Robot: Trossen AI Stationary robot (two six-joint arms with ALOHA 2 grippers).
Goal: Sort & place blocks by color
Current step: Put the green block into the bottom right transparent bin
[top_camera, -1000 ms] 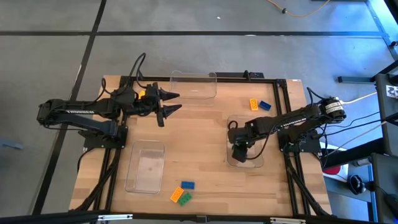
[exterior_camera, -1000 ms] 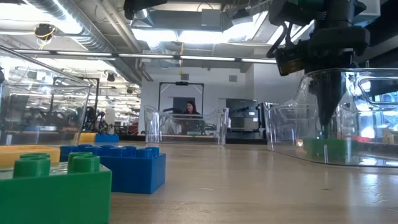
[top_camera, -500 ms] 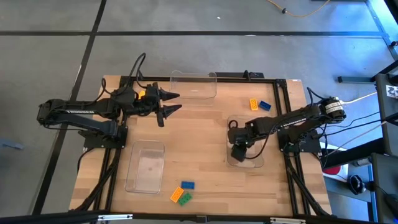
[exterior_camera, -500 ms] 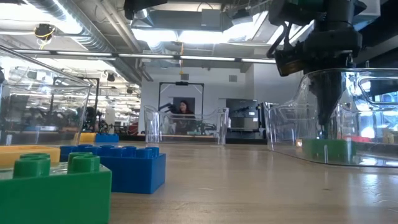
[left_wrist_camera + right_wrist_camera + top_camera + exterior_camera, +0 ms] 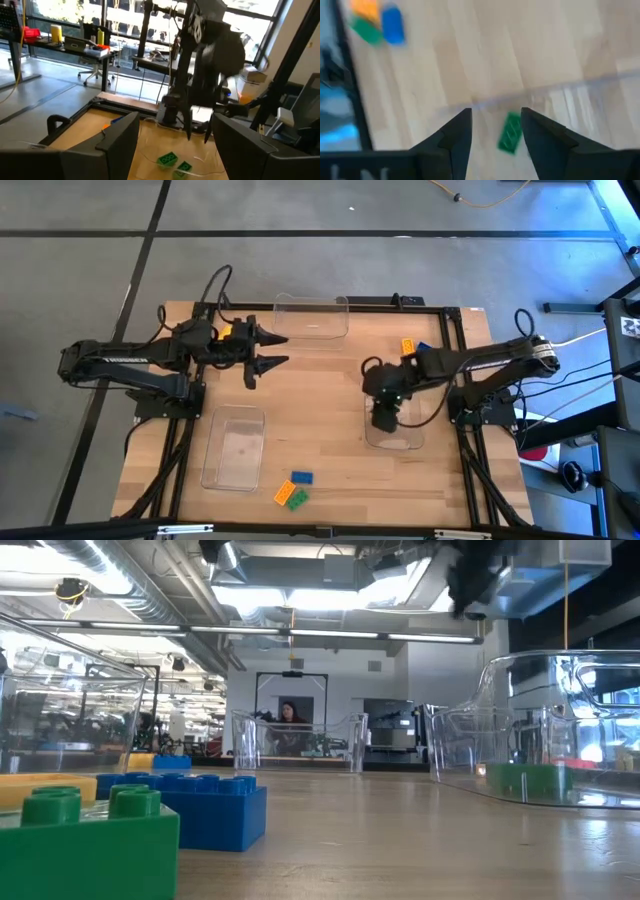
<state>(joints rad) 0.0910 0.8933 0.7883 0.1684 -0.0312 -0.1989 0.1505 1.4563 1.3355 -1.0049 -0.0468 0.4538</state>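
step: green drop done | right jaws [image 5: 385, 420] released above clear tray [image 5: 412, 442], centre-right | small green studded brick [image 5: 510, 132] inside | left jaws [image 5: 268, 348] spread, upper left | next: bottom-centre bricks [image 5: 292, 492]

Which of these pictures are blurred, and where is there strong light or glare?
Right wrist view: motion blur smears the green block and the wood grain. Low view: bright ceiling lights glare at top, and the nearest green block is soft, out of focus. Left wrist view: bright windows behind, own fingers dark. High view: evenly lit, sharp.
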